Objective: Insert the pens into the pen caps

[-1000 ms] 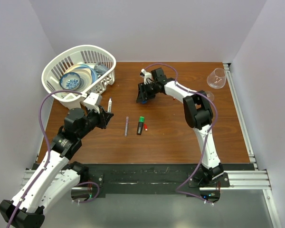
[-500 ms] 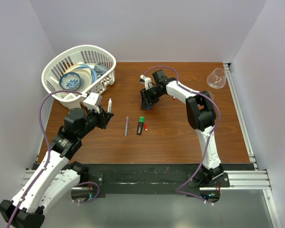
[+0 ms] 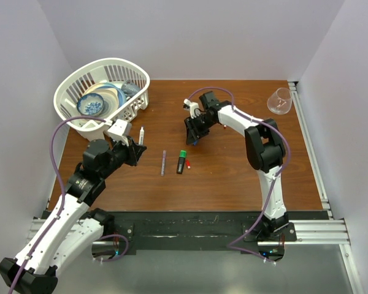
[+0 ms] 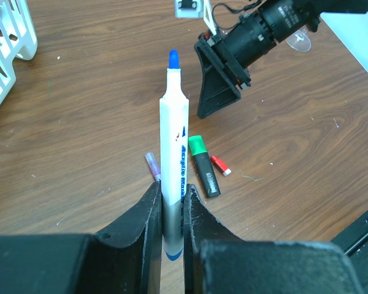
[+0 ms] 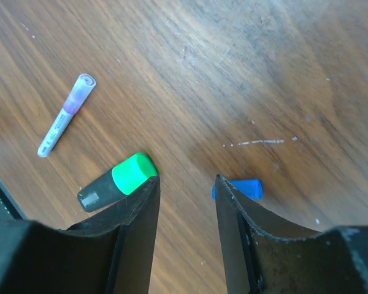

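We look down from above and behind the bases (image 3: pixel 267 233) of the arms, taking in the whole bench (image 3: pixel 233 177). Our left wrist view sits well above the table, facing across the bench past its own fingers (image 4: pixel 146 220) toward the right arm (image 4: pixel 264 30). Our right wrist view looks steeply down, close to the wood. All three share the marker (image 3: pixel 181 162) and purple pen (image 3: pixel 163 163).

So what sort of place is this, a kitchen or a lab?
Likely a robotics test cell: a wooden table boxed in by plain white walls, a left arm and a right arm bolted to a rail at its near edge, and staged props like a dish basket.
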Controlling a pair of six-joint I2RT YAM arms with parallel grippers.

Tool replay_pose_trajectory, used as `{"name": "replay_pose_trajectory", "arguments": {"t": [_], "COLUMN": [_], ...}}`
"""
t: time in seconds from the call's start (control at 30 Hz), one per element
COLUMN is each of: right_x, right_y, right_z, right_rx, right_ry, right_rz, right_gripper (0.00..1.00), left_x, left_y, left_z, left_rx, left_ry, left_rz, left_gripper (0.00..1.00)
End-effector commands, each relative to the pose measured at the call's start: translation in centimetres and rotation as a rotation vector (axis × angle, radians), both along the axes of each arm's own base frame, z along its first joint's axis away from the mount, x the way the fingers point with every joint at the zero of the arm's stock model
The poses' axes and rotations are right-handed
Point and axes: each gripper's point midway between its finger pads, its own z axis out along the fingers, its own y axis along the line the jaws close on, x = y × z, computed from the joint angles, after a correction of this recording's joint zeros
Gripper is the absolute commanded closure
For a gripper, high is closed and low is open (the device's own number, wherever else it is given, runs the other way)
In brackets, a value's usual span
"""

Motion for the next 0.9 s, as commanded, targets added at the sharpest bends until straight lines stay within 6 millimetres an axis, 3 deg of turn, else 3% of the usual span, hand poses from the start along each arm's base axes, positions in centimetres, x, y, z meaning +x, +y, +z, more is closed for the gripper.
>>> {"name": "replay_pose_trajectory", "arguments": {"t": [0.0,0.17,0.3,0.53,0.6,0.87], "right_x": [1.3,3.2,2.0,0.7,0.0,1.3], "right_y": [-0.2,-3.8,-4.7,-2.9,-3.1,-3.6], "right_z": [4.3,4.2,4.5,6.3,5.1,4.0], "right_rx": [-0.011,-0.176,-0.236,-0.292,-0.352,-0.362], "right_ry": [-0.061,-0.045,0.021,0.035,0.075,0.064], "right_rz": [-0.148,-0.581,-0.866,-1.143,-1.210,-1.362], "right_gripper": [0.58,0.62,0.65,0.64,0.64,0.63], "left_x": [0.4,0.4,0.4,0.2,0.2,-0.1], "left_y": [0.0,0.0,0.0,0.0,0.0,0.1], "left_z": [1.3,1.4,1.4,1.6,1.8,2.0], "left_rx": [-0.011,-0.013,-0.012,-0.017,-0.019,-0.025], "left_ry": [-0.054,-0.058,-0.057,-0.065,-0.069,-0.078], "left_rz": [0.003,0.005,0.003,-0.001,0.000,-0.002], "left_gripper": [1.00,1.00,1.00,1.00,1.00,1.00]}}
